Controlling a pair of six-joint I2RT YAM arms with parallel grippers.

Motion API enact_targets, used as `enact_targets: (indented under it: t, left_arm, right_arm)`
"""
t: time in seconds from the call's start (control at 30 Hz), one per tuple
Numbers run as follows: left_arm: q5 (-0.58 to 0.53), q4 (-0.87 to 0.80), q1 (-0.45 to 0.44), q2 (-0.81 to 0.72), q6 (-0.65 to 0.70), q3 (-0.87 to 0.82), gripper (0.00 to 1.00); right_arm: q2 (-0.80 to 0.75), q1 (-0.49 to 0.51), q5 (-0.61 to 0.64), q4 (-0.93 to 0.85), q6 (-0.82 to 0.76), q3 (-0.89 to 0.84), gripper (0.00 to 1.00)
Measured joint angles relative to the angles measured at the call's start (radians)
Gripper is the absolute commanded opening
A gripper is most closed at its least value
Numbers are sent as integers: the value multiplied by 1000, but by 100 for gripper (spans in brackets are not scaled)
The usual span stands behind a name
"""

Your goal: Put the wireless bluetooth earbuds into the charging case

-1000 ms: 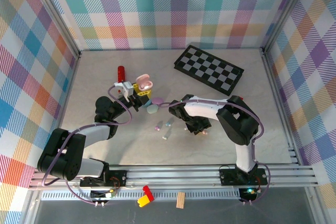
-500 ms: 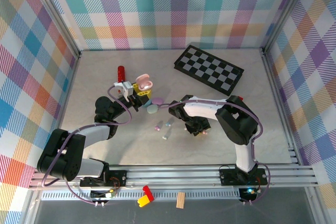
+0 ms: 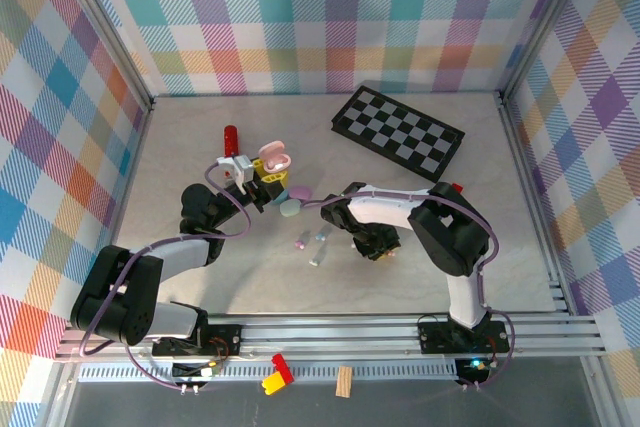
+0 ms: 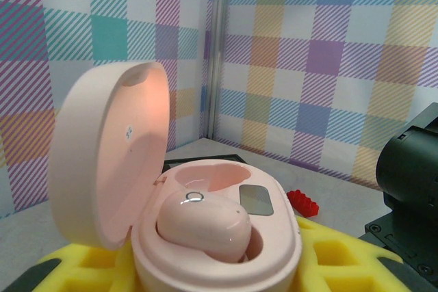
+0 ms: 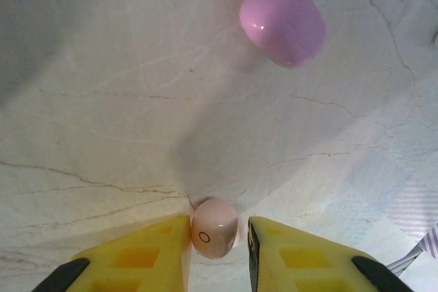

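Observation:
My left gripper (image 3: 266, 175) is shut on an open pink charging case (image 4: 226, 254), held up off the table with its lid (image 4: 109, 148) tipped back. One pink earbud (image 4: 202, 227) sits in the case's near socket; the far socket is bare. My right gripper (image 5: 217, 237) is down on the table with its yellow fingers (image 5: 147, 251) close around a second pink earbud (image 5: 214, 236). The left finger touches the bud and a thin gap shows at the right one. A purple earbud (image 5: 282, 17) lies farther off.
Loose purple and pale blue earbuds (image 3: 303, 243) (image 3: 318, 258) lie between the arms. A purple case (image 3: 300, 193) and a mint case (image 3: 290, 209) rest beside the left gripper. A chessboard (image 3: 400, 132) lies at the back right, a red piece (image 3: 231, 135) at the back left.
The right gripper's fingers have narrowed around the pink earbud on the table. The left arm and its case have stayed still.

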Motion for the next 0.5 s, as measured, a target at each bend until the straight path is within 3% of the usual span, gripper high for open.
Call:
enact_targets:
  t: [0.33,0.5]
  left_arm:
    - [6,0,0,0,-3,0,37]
    - [7,0,0,0,-3,0,37]
  right_arm:
    - [0,0,1,-5,-1,-10,28]
    - [7,0,5,2,-1,-11,23]
